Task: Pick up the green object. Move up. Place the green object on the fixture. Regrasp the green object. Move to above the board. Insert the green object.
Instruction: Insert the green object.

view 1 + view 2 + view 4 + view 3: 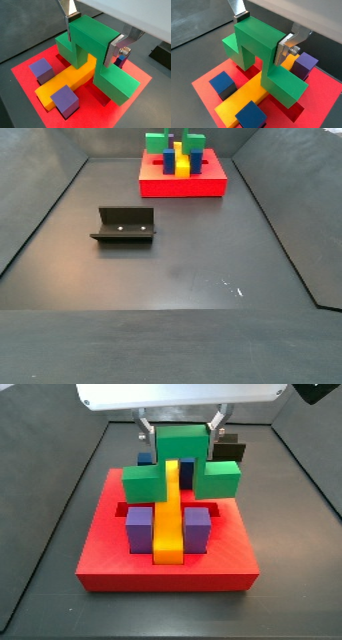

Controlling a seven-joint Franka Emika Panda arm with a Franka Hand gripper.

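Observation:
The green object (93, 47) (258, 42) (183, 446) is an arch held by its raised middle block. My gripper (91, 37) (261, 35) (182, 432) is shut on it, one silver finger on each side face. The piece is off-centre over the yellow bar (168, 514) on the red board (167, 572) (183, 185), one leg (144, 481) partly above the bar, over the recess. The legs do not touch the board. The black fixture (124, 225) stands bare on the floor, well away from the board.
Two purple blocks (139, 527) and two blue blocks (222, 82) flank the yellow bar on the board. Dark enclosure walls rise close behind and beside the board (80, 143).

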